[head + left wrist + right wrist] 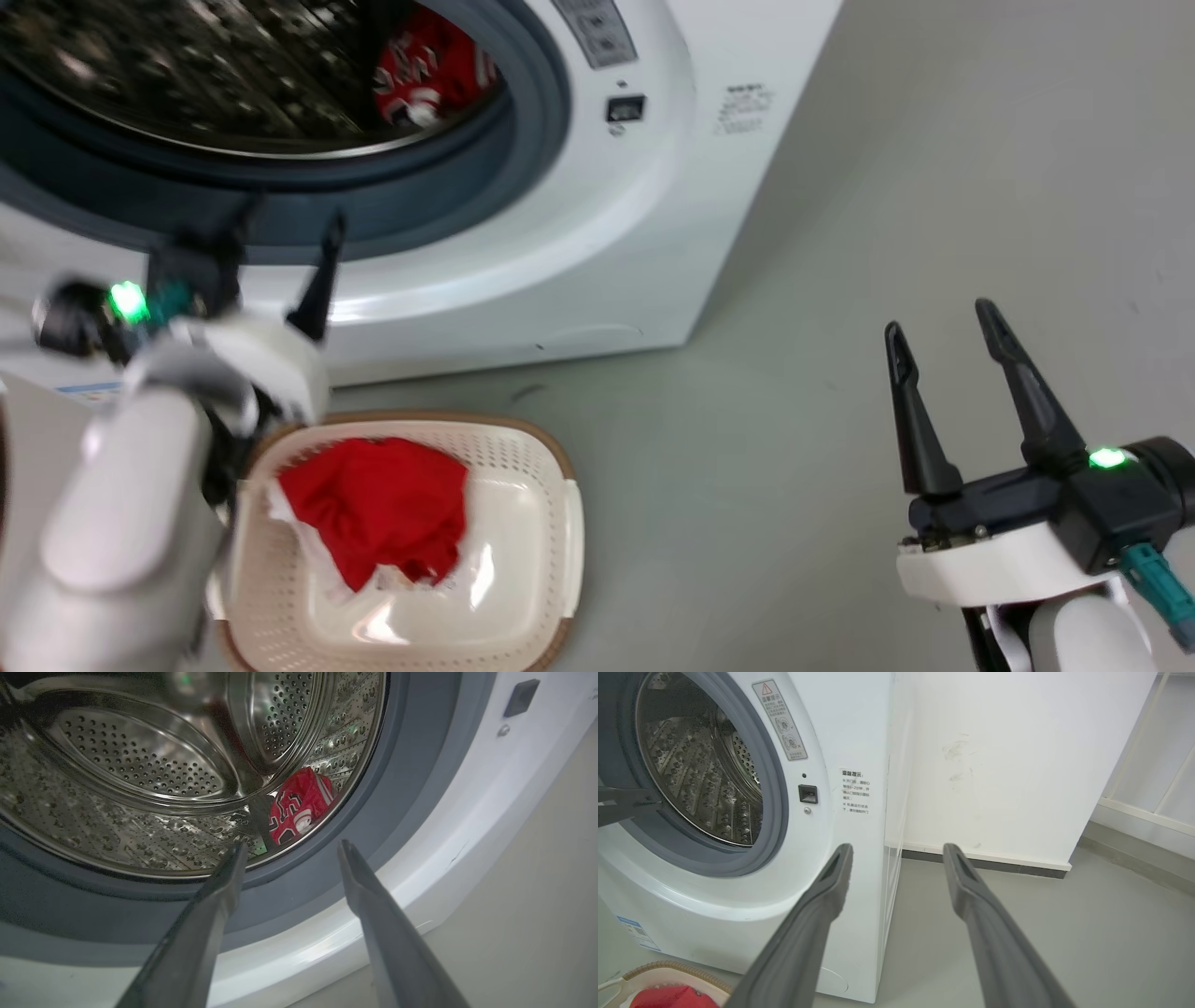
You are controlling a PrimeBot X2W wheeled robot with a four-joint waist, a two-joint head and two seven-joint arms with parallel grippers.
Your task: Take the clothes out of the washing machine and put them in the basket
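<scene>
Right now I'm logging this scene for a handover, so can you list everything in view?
washing machine: one, white, behind the basket, opening uncovered
rubber ring: one, grey, around the opening
drum: one, perforated steel, inside the machine
jersey: one, red with black-and-white lettering, in the drum toward its right side
basket: one, cream with brown rim, on the floor before the machine
garment: one, red with white trim, in the basket
warning sticker: one, white with red triangle, beside the opening
floor: grey
wall: white, beyond the machine
left hand: one, dark fingers, open, at the opening's lower edge
right hand: one, dark fingers, open, over the floor right of the machine
</scene>
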